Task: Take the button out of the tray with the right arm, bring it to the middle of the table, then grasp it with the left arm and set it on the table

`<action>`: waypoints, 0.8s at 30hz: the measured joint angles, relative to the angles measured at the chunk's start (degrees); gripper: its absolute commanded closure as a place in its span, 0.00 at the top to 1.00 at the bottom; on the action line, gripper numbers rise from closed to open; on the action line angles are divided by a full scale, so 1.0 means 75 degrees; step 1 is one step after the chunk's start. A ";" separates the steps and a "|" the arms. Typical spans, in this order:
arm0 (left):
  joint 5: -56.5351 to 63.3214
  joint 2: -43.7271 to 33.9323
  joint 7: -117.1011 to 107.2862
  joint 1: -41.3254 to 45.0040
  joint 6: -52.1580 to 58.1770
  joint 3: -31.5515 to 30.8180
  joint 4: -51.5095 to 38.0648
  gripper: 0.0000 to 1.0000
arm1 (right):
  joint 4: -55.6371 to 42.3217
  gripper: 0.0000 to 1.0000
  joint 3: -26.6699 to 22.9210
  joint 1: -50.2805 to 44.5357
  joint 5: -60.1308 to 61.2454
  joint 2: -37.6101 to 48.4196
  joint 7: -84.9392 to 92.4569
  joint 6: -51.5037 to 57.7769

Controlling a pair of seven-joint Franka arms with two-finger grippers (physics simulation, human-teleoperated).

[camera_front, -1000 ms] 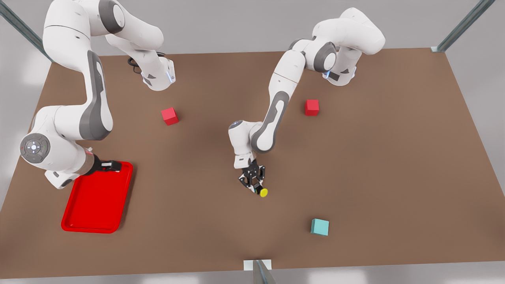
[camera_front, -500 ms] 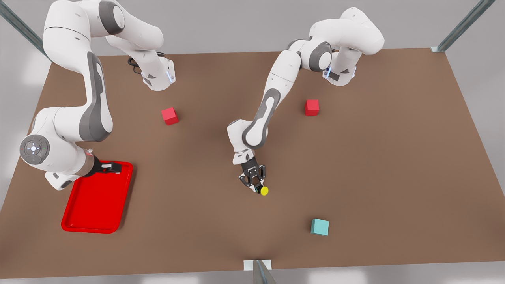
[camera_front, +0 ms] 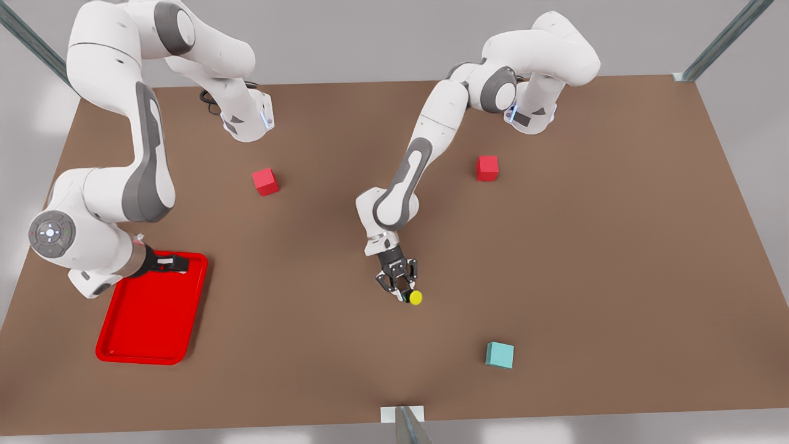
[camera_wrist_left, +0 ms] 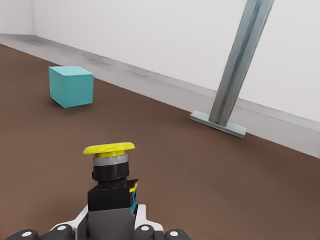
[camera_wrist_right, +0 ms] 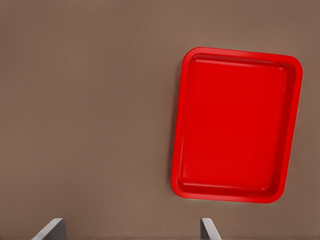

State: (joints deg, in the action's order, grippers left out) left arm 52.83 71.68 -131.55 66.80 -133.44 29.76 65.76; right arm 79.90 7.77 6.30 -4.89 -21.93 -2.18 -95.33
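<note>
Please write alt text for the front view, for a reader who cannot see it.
The left claw holds the yellow-capped button low over the middle of the brown table. The right claw hangs open above the red tray. Two red cubes and a teal cube lie scattered.

Plain pale grey walls (camera_front: pixel 370 43) ring the scene, bare and evenly lit, no hard shadows anywhere. Slanted metal struts (camera_front: pixel 721 40) run up at the far corners, one on the front view's right, another at the front view's left (camera_front: pixel 31 40). A third strut (camera_wrist_left: pixel 240 65) stands on a flat foot plate (camera_wrist_left: pixel 217 124) at the near edge. A darker band, perhaps the floor (camera_wrist_left: pixel 150 82), runs along the wall's base.
</note>
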 measured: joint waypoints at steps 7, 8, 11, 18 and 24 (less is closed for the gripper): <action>0.0482 0.0186 -0.0265 0.0072 0.0085 0.0007 0.0007 0.35 | 0.0376 1.00 -0.0004 0.0753 0.0140 -0.0066 0.0031 -0.0046; 0.0525 0.0192 -0.0295 0.0073 0.0095 0.0005 0.0008 0.35 | 0.0639 1.00 0.0005 0.0802 0.0143 0.0141 0.0037 -0.0077; 0.0574 0.0187 -0.0351 0.0080 0.0104 0.0001 0.0011 0.39 | 0.0946 1.00 0.0015 0.0809 0.0145 0.0542 0.0068 -0.0104; 0.0767 0.0126 -0.0586 0.0120 0.0069 0.0002 0.0032 1.00 | 0.0664 1.00 0.0018 0.0726 0.0138 0.0501 0.0117 0.0067; 0.0676 -0.0378 -0.0629 0.0204 0.0163 -0.0099 0.0235 1.00 | 0.0732 1.00 0.0084 0.0706 0.0131 0.0391 0.0135 0.0203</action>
State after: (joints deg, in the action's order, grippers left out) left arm 57.90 68.85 -136.27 68.33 -132.21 29.01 67.53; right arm 85.39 8.40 11.60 -3.90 -19.00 -1.17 -93.81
